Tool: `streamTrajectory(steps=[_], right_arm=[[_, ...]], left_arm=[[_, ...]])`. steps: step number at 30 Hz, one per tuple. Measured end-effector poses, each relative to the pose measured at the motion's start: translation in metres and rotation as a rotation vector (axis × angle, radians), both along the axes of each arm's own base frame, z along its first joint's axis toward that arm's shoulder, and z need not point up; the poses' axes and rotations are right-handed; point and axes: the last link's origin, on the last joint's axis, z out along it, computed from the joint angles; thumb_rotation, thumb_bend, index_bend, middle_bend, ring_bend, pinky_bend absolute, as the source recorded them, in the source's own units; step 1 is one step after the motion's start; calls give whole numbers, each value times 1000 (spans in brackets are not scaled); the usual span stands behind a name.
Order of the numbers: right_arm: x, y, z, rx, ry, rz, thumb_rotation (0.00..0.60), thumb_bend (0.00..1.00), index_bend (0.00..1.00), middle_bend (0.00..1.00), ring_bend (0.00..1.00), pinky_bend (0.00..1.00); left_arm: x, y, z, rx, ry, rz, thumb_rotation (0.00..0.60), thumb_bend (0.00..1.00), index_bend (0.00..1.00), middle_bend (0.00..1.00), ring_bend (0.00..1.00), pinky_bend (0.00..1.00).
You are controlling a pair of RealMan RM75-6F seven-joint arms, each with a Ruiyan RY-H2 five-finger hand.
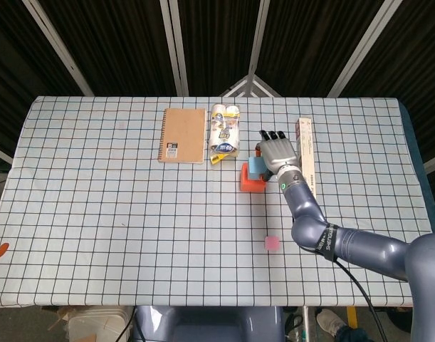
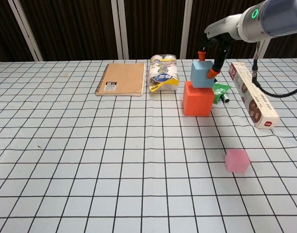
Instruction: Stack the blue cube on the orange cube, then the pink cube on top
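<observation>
Right hand (image 2: 210, 60): I have it pinching the blue cube (image 2: 202, 74) from above, fingertips on opposite faces.
Blue cube: held just above the orange cube (image 2: 197, 98), near the tabletop's far edge.
Pink cube (image 2: 236, 160): alone toward the near right.
Handling: probably light, rigid; I'd take flat opposite sides.

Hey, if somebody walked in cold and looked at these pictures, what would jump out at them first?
Probably the right hand holding the blue cube just above the orange cube, toward the back of the checked table. Next, the small pink cube sitting alone near the front edge, apart from everything. A tan notebook lies behind and to the left of the orange cube.
</observation>
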Motion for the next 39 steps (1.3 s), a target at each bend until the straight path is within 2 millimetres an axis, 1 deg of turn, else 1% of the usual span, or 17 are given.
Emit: streamTrajectory(steps=[17,39], right_arm=[[-3,-1,-10,14,5,2,600,369,455,0,0,0],[-1,0,-11,12,10,3,600,370,455,0,0,0]], left_arm=[[0,2,-1,-3,1,4,600,127,73,0,0,0],[0,3,-1,-6,1,2,600,128,73,0,0,0]])
